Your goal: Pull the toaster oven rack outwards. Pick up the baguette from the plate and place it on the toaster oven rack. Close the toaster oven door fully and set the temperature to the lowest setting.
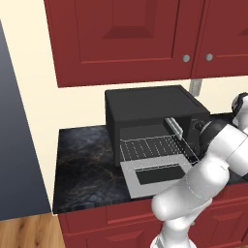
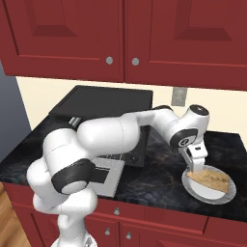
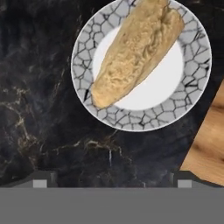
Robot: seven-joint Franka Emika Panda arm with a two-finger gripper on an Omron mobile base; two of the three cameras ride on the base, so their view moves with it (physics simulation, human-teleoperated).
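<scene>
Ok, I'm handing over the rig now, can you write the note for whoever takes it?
Gripper: open, empty, just over the baguette on its plate, right of the oven.
Door is down flat; rack is pulled out over it.
Done: rack pull.
Left: grasp the baguette, set it on the rack, shut the door fully, turn the temperature knob to lowest.

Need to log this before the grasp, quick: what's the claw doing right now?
Claw: open, holding nothing, poised above the baguette that lies on the plate.
</scene>
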